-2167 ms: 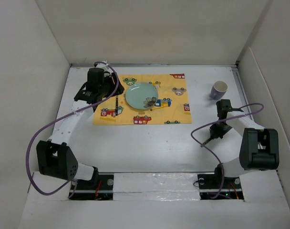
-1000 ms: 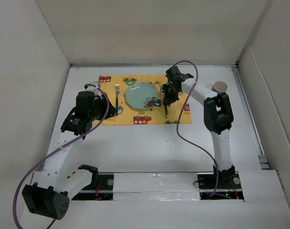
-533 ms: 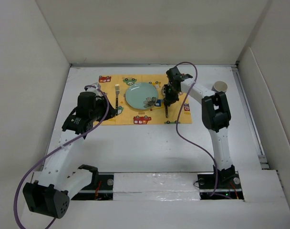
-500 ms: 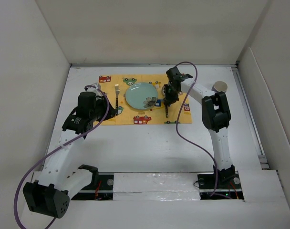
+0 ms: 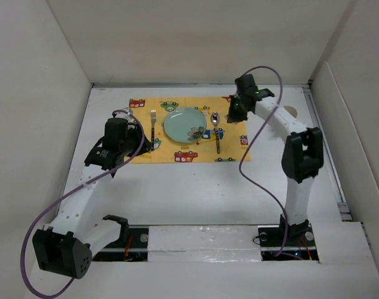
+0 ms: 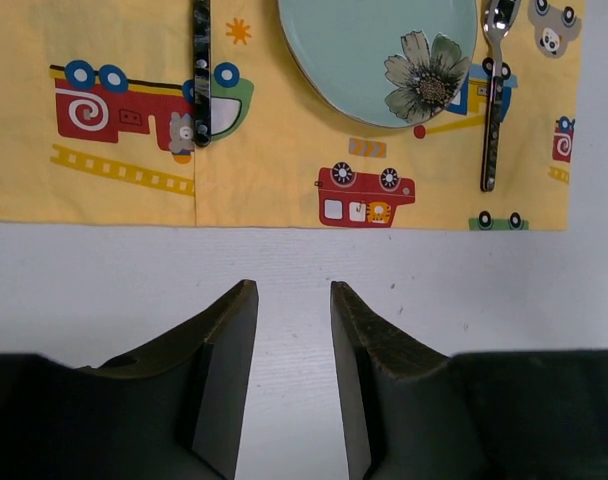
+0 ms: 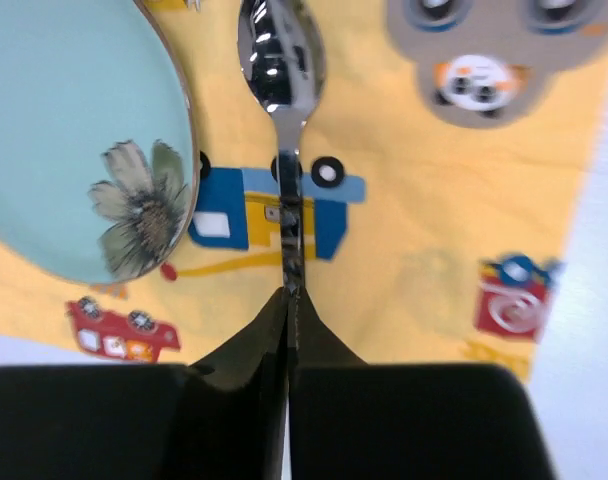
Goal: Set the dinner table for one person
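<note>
On the white dinner table [image 5: 196, 187] lies a yellow car-print placemat [image 5: 177, 152]. A pale green plate [image 5: 182, 123] with a flower sits at its middle, a fork [image 5: 153, 123] to its left and a spoon [image 5: 217, 134] to its right. My right gripper [image 5: 233, 116] hovers just right of the spoon's bowl. In the right wrist view it [image 7: 289, 295] is shut with nothing in it, and the spoon [image 7: 281, 60] lies flat ahead. My left gripper [image 6: 292, 285] is open and empty over bare table, just short of the placemat's near edge [image 6: 284, 215].
A cup [image 5: 292, 112] stands at the back right, partly hidden behind the right arm. White panels wall the table on all sides. Purple cables loop from both arms over the table.
My right gripper has left the spoon on the placemat, drawn back up and to the right, and shut. The left arm has drawn back and come down a little.
</note>
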`<state>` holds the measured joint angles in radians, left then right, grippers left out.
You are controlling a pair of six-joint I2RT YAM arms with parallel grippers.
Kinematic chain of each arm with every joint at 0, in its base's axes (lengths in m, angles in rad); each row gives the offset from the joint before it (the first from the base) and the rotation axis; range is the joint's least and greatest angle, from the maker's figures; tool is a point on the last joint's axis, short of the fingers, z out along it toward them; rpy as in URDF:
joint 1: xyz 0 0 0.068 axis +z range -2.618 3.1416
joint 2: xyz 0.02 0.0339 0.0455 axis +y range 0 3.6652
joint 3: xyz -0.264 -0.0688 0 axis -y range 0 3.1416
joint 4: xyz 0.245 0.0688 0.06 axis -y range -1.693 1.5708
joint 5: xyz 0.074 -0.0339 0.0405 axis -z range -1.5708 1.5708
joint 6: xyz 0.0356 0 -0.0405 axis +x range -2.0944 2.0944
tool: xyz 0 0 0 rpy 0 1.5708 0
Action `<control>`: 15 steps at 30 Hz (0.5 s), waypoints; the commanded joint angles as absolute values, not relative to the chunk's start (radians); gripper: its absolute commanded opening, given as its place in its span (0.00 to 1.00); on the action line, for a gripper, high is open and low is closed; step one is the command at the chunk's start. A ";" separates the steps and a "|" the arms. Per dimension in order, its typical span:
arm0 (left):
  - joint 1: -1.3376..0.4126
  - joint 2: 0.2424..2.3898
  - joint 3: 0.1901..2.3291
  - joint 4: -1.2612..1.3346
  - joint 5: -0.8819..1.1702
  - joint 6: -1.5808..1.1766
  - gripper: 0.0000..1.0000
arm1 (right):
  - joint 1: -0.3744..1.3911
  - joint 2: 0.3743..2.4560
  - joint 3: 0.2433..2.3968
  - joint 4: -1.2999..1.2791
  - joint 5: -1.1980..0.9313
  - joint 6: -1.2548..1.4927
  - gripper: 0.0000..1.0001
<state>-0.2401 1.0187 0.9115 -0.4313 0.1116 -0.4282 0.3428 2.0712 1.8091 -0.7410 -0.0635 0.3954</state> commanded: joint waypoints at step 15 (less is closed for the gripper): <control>-0.239 1.103 0.919 -0.276 0.238 -0.385 0.08 | -0.233 1.728 1.549 -0.632 0.143 0.486 0.61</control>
<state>-0.2405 1.0996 0.9112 -0.3271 0.2028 -0.4034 -0.2260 1.6665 1.4845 -0.6365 0.1986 0.4908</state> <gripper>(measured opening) 0.067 0.613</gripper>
